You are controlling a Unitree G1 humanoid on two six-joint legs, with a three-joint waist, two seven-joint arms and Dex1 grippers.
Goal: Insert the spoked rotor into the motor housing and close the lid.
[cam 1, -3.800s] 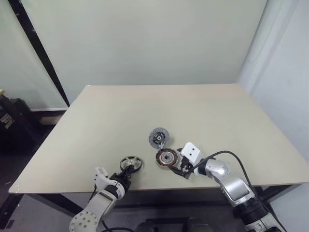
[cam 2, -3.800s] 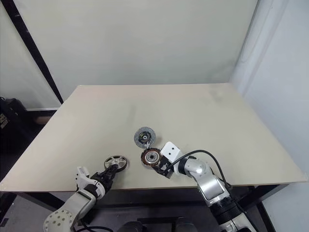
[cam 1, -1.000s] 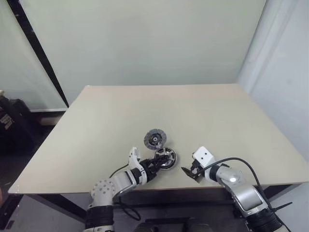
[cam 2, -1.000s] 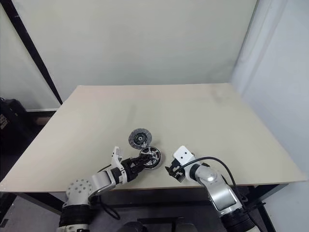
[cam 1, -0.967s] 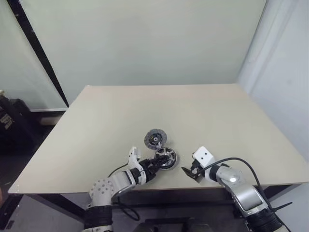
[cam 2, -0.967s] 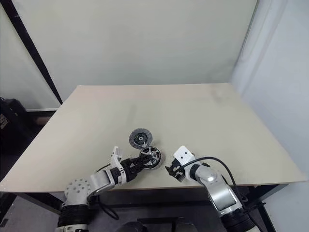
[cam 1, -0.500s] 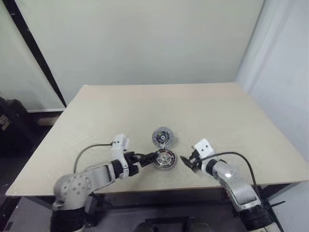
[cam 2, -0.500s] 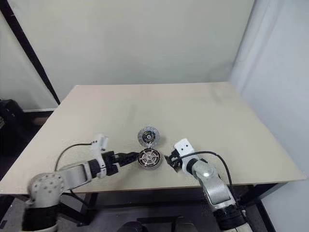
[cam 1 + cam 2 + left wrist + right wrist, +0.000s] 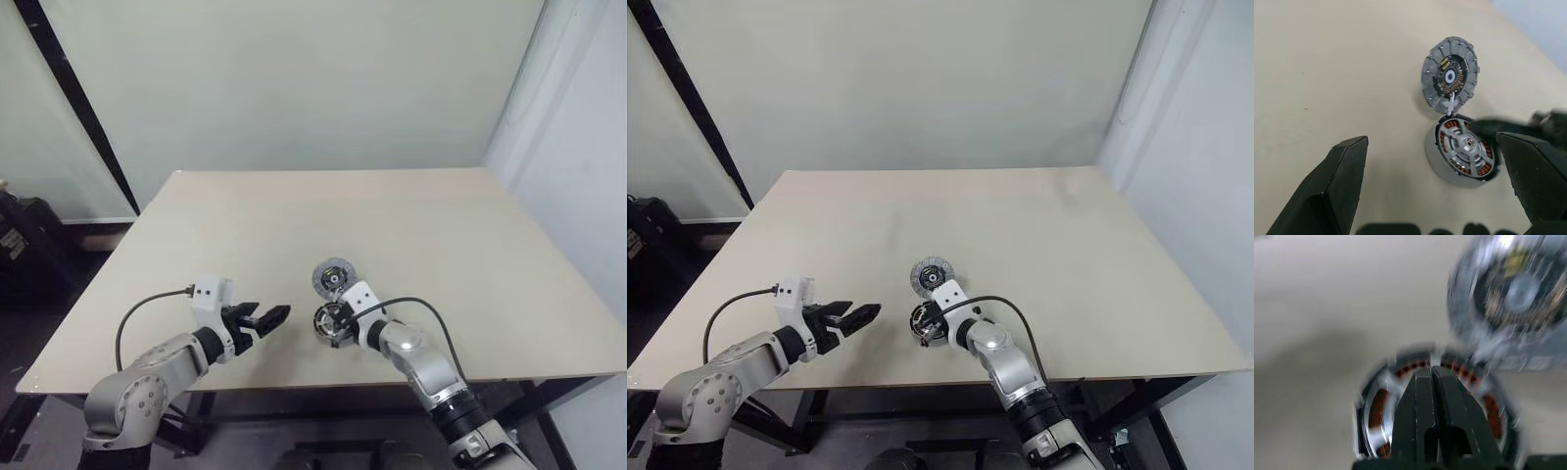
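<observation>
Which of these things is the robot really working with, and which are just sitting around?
Part of the job:
- motor housing, with the spoked rotor already sitting inside
- lid, flipped open, joined to the housing's rim
- right gripper, fingers shut, over the housing
- left gripper, fingers open, off to the side

Just there:
- table
- dark bags on the floor

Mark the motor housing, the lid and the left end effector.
motor housing (image 9: 1463, 151): left wrist view, on the spoked rotor's hub inside it.
lid (image 9: 1450, 77): left wrist view, centre of its inner face.
left end effector (image 9: 265, 319): left eye view, between its fingertips.
</observation>
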